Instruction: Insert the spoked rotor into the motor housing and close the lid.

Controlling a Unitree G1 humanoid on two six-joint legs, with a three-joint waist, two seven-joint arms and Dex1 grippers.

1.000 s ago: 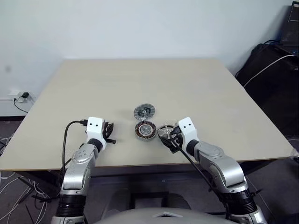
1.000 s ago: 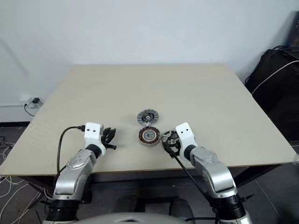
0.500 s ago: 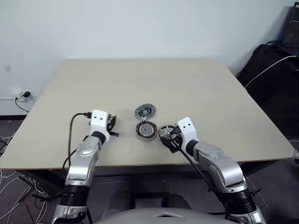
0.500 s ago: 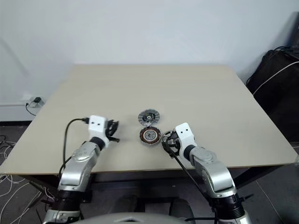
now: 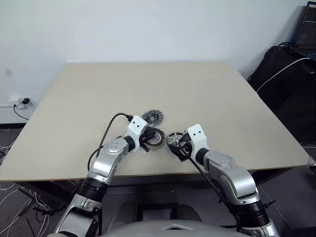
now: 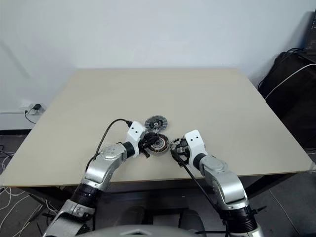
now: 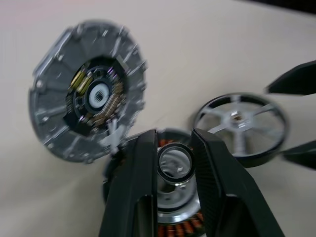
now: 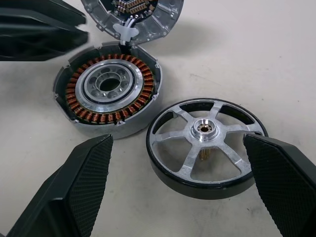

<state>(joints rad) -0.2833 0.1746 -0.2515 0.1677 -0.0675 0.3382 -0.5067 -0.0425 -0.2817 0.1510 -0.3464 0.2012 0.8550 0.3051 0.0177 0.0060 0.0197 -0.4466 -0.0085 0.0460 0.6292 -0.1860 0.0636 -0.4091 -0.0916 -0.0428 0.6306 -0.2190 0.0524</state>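
With its fingers [image 7: 140, 197] set narrowly apart, the left gripper [image 5: 144, 140] hangs over the housing [image 8: 111, 94] at that disc's left edge, holding a small ring; whether the tips touch the housing I can't tell. Right gripper [image 8: 182, 192] is spread wide, one finger [image 8: 74, 192] near the housing's front, the other on the rotor's far side, nothing gripped. Rotor [image 8: 206, 140] lies flat on the table [image 5: 148, 84], just right of the housing, rims close but apart, not yet inserted. Lid [image 7: 89, 118] sits just behind the housing, touching its back rim, inside face showing. Left gripper's fingers cover the housing's left part, so that side of the bore is blocked; right side toward the rotor is free. Farther out: black bags and cables [image 5: 291, 64] off the table's right, wall socket [image 5: 22, 102] low on the left, well away from the housing.
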